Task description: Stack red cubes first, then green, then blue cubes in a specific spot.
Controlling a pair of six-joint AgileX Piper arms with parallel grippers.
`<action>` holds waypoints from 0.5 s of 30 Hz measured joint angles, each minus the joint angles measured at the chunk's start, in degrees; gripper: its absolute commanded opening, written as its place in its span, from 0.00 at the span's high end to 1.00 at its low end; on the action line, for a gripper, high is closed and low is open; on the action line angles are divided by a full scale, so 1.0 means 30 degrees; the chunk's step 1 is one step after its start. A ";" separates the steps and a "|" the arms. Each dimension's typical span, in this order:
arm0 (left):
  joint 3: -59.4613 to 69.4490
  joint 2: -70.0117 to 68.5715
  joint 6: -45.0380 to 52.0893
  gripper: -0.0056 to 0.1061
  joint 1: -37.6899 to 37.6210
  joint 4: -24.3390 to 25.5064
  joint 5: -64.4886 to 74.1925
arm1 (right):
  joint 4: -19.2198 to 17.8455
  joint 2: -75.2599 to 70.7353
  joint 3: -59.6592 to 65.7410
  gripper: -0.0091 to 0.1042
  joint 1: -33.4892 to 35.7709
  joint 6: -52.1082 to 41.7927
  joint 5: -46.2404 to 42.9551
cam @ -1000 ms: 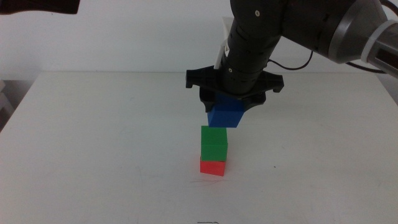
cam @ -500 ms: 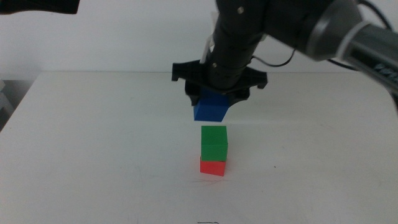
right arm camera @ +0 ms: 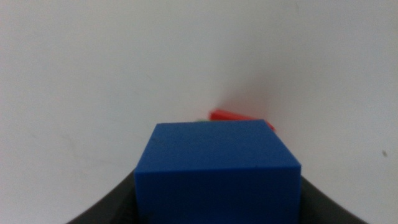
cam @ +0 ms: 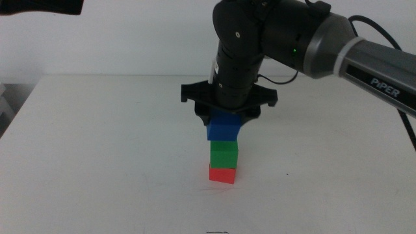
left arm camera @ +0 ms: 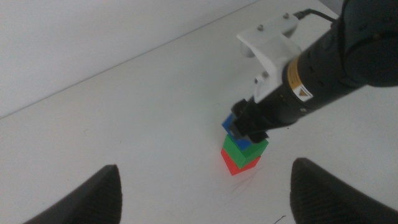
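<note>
Right gripper [cam: 224, 117] fingers clamp the blue cube [cam: 223, 127] atop green [cam: 223, 153]; left fingers apart.

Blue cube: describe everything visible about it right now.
The blue cube is a small, solid, deep-blue block with plain matte faces, the same size as the green cube below it. The right gripper is shut on it from above, its dark jaws on opposite sides. It sits level on or barely above the green cube, shifted slightly left, over the red cube; contact cannot be confirmed. The left gripper waits open, away from the stack.
</note>
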 measured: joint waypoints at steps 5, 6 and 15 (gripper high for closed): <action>0.0000 0.0000 0.0000 0.13 0.0000 0.0000 0.0000 | -0.0343 -0.0374 0.0604 0.93 0.0013 0.0420 0.0058; 0.0000 0.0000 0.0000 0.13 0.0000 0.0000 0.0000 | -0.0362 -0.0393 0.0604 0.93 0.0013 0.0440 0.0052; 0.0000 0.0000 0.0000 0.13 0.0000 0.0000 0.0000 | -0.0365 -0.0063 0.0604 0.93 0.0188 0.0613 0.0008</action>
